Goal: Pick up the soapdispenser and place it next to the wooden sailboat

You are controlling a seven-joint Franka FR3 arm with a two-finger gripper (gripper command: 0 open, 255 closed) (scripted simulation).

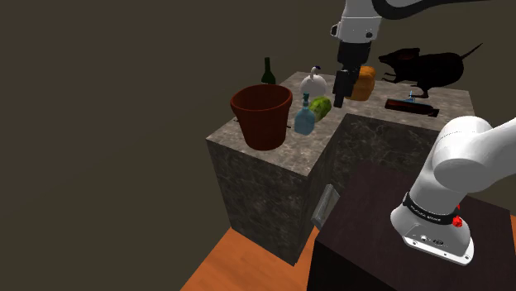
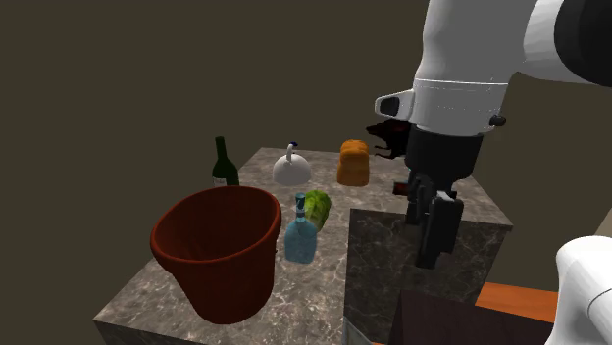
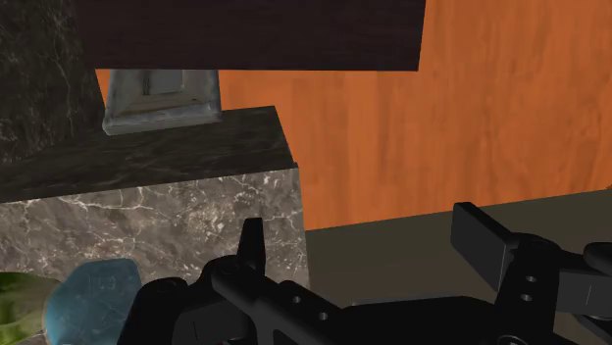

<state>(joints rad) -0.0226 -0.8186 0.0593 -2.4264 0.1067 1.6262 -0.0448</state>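
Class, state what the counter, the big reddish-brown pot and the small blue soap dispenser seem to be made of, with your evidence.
Counter: polished stone, probably marble; grey with pale veins.
Pot: likely terracotta; matt, even reddish-brown, though plastic is possible.
Blue soap dispenser: glass or clear plastic; it looks translucent with a slight sheen.

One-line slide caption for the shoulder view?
Open hand hangs empty near the blue soap dispenser, which stands on the stone counter by a red-brown pot.

Dim, flat light throughout — colours muted, shadows faint and soft.
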